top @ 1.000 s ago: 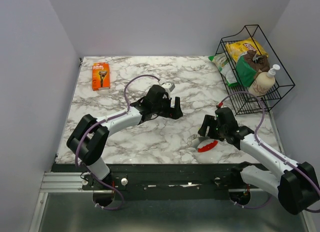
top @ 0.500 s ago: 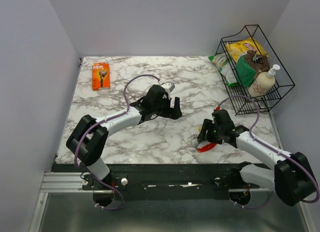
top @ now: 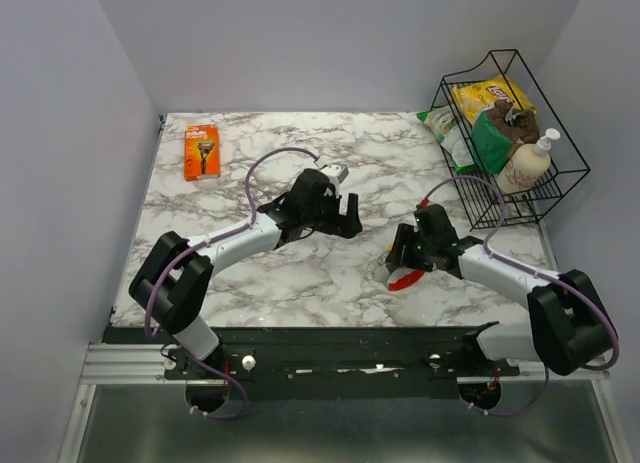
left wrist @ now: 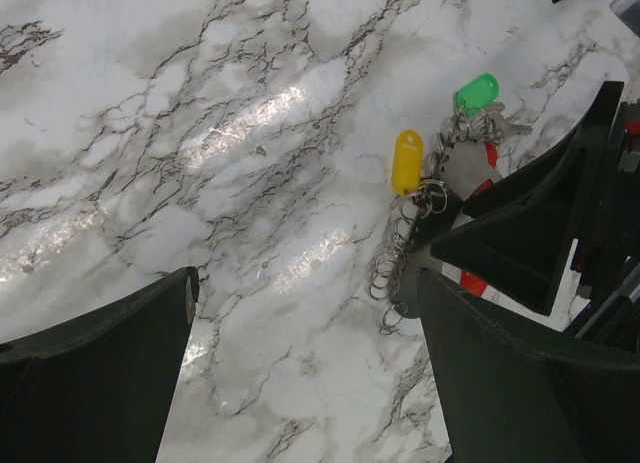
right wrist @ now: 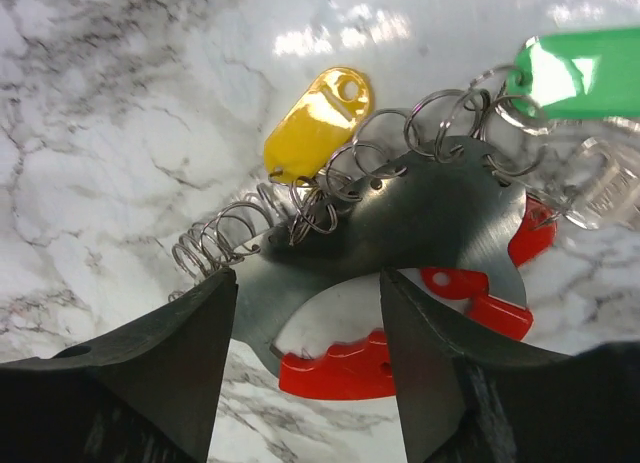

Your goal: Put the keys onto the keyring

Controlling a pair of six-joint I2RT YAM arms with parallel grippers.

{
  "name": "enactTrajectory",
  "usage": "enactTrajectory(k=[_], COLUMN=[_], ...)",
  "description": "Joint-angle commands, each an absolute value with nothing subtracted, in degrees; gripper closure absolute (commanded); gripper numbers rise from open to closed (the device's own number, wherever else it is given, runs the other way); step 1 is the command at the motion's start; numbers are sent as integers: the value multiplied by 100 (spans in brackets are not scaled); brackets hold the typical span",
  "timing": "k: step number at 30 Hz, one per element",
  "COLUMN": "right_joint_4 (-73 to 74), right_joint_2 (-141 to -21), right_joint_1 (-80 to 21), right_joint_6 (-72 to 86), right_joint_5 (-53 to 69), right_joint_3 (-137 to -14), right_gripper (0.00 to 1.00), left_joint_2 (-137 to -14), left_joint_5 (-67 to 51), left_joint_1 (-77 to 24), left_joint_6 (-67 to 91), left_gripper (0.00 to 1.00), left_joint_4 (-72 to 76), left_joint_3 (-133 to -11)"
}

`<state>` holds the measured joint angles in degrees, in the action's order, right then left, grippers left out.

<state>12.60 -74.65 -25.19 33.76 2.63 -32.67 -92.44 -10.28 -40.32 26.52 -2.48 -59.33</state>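
Observation:
The keys (top: 400,277) lie on the marble right of centre: a silvery curved plate (right wrist: 430,218) with a red curved tag (right wrist: 350,368), wire rings (right wrist: 220,238), a yellow head (right wrist: 315,123) and a green head (right wrist: 585,73). My right gripper (top: 406,259) is down over them, open, and in its wrist view the gripper (right wrist: 305,283) straddles the plate's lower end and the red tag. The left gripper (top: 352,223) hangs open over bare marble to the left of the bunch (left wrist: 440,183), nothing between its fingers (left wrist: 120,353). The keyring is in view.
An orange razor box (top: 201,150) lies at the back left. A black wire basket (top: 505,223) holding snack bags and a soap bottle (top: 528,163) stands at the back right, close behind the right arm. Grey walls enclose the table.
The right gripper has slid left and lowered over the keys, its jaws narrowing, and the bunch has shifted slightly left. The left arm has stayed where it was.

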Motion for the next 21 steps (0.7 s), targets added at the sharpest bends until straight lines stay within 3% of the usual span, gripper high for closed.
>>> enactTrajectory(k=[1,14,21], right_joint_4=[1029,1125,1186], right_joint_2=[-8023,-9307,-8834], right_joint_1=[-2540,-2830,-2830], right_joint_6=[3042,2540,2566], right_joint_5=[632,844,791], right_joint_3=[-3506,-4904,-4957], right_gripper=[35,32,31], left_joint_2=[-8965,-8666,-8517], left_joint_5=[-703,-220,-465], left_joint_1=[-4025,-3973,-3867], left_joint_6=[2487,2232,2346], left_gripper=[1,1,1], left_joint_4=[-395,-729,-651], left_joint_3=[-5871,-5880,-5687])
